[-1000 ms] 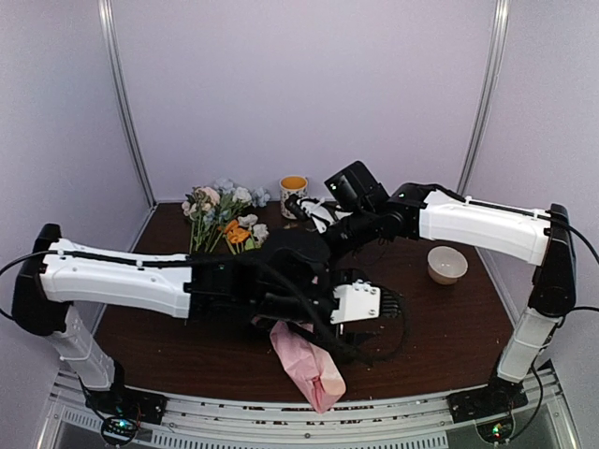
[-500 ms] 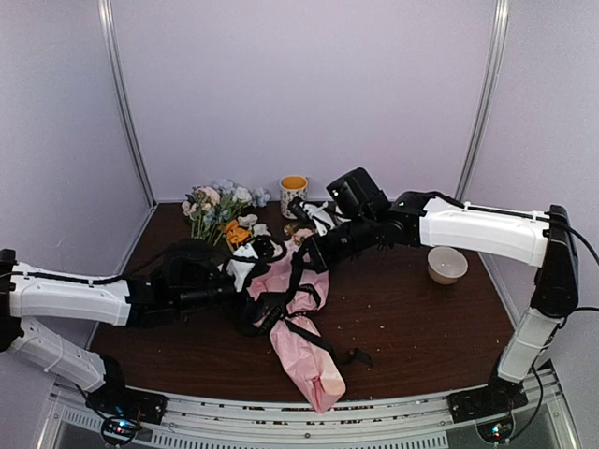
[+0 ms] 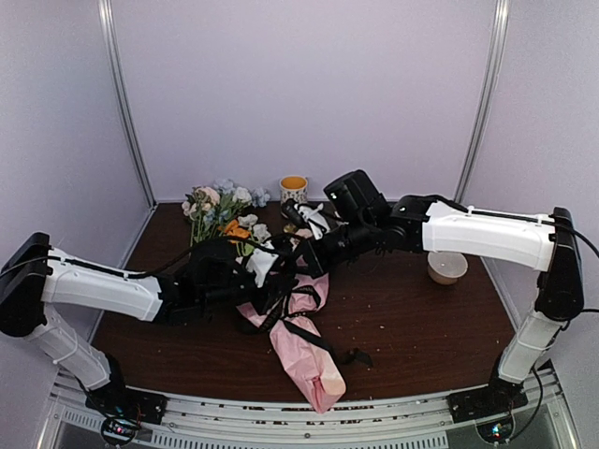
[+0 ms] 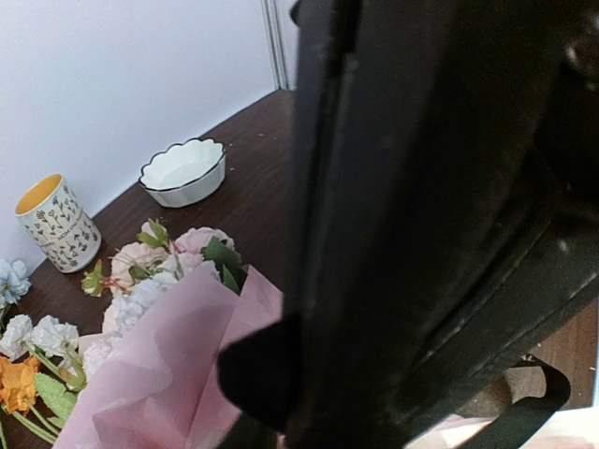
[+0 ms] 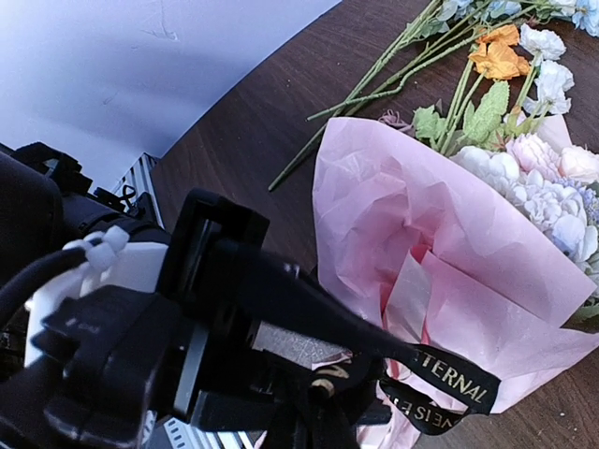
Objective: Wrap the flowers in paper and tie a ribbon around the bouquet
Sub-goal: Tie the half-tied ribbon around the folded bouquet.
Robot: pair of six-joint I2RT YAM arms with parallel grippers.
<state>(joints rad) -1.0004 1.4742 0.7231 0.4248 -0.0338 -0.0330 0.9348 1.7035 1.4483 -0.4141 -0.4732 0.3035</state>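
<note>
— When the table (image 3: pixel 421 327) is looked at from above, where is the bouquet (image 3: pixel 309 365) found?
— It is laid flat on the table, between the two arms. Its narrow end is pointed to the near edge, and its wide end, with pink, white and lilac blooms, is turned to the far side.
— And the ribbon (image 3: pixel 320 340)?
— It is looped loosely over the middle of the pink paper (image 5: pixel 393 215). One end is spread on the table to the right of the cone. Other strands are raised to the place where both grippers meet. Gold letters are seen on it in the right wrist view.
— How are the jaws of the right gripper (image 3: pixel 309 254) held?
— They are closed completely, above the wide end of the bouquet. The ribbon is gathered just at them, but whether it is pinched cannot be told.
— And the left gripper (image 3: pixel 271 269)?
— It is placed just beside the right one. Its own camera is mostly covered by something dark and near, but its jaws are partly open; whether they are being moved cannot be told.
— What else is seen?
— Loose flowers (image 3: pixel 220 213) are laid at the far left. A mug (image 3: pixel 293 194) with a yellow inside is stood to their right, and a white bowl (image 3: pixel 447 267) is partly hidden by the right arm.
</note>
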